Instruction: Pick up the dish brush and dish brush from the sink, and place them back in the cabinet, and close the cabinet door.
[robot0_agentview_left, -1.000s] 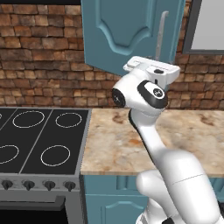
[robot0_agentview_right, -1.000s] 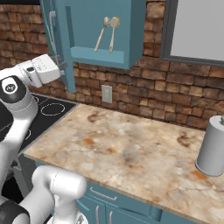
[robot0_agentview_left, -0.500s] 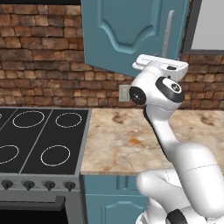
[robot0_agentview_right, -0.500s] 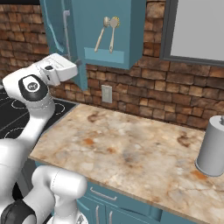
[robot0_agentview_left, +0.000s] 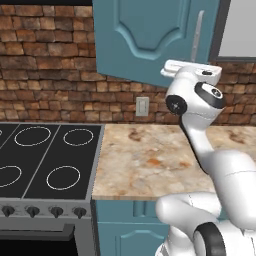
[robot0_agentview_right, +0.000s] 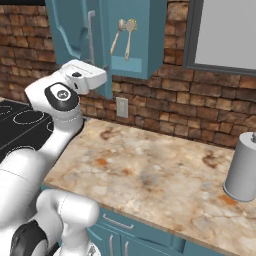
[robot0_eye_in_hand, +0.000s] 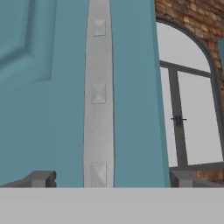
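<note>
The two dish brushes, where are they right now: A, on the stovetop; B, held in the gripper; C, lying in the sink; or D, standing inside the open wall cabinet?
D: in the right base view the two dish brushes lean upright inside the cabinet, whose cabinet door stands open, while the open gripper faces the door's silver handle and holds nothing.

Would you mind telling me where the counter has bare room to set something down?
The marble counter lies bare from the stovetop on one side across to the grey canister at its far end, back to the brick wall with its outlet. It is crowded higher up, where the gripper faces the cabinet door.
</note>
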